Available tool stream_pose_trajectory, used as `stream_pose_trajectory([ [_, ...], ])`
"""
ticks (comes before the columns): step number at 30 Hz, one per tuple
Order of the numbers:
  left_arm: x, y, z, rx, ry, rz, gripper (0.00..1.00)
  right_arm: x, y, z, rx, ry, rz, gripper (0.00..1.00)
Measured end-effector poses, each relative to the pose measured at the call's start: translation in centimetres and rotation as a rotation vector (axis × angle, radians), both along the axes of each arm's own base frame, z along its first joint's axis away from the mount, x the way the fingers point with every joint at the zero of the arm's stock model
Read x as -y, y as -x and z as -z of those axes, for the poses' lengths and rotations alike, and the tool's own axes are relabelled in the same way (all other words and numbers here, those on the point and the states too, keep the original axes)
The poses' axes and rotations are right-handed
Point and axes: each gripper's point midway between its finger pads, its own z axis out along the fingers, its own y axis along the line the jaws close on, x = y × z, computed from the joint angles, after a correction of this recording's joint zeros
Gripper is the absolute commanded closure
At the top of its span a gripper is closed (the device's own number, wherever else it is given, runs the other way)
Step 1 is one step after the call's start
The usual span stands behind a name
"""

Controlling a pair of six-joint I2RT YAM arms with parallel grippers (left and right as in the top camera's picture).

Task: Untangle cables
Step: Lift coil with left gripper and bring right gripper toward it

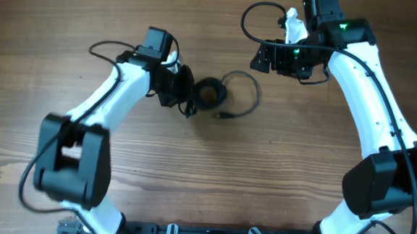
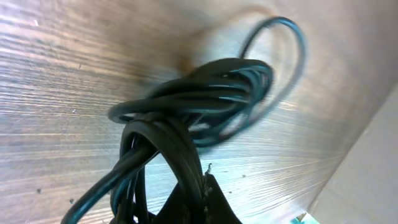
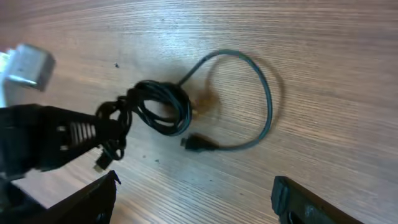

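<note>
The left pincer is clamped shut on one side of the cables, which hang in a tight coil above the bench. From the coil a free loop trails toward the right pincer, which hangs wide open and empty, farther off.

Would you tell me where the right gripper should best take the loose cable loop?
Probably the outer arc of the loose loop, farthest from the coil that the left gripper holds: a single strand held up off the table. Bring the open right gripper straight down, jaws across the strand. The plug end lies too near the coil.
</note>
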Motion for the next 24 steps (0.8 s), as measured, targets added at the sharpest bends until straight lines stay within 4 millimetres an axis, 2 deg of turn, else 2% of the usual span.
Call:
stream_pose_trajectory([
  [2,0.0,0.0,-1.2,0.032,-0.002,0.002,0.96,-0.6,0.2,-0.3,0.007,-0.032,-0.038,0.18],
  [11,1.1,0.9,-1.1,0.016,-0.004,0.033,0.96,-1.7,1.4,-0.6,-0.015,-0.085,-0.104,0.18],
  [15,1.5,1.1,-1.3,0.008,0.023,0.043,0.96,-3.6,2.1,-0.8,-0.007,-0.097,-0.154,0.18],
  [19,1.7,1.2,-2.5,-0.009,0.135,0.053,0.96,-6.1,3.4,-1.5,-0.023,-0.168,-0.218,0.18],
  [24,0.0,-0.1,-5.1,-0.004,0.338,0.023,0.96,-7.7,4.2,-2.3,-0.031,-0.233,-0.258,0.19],
])
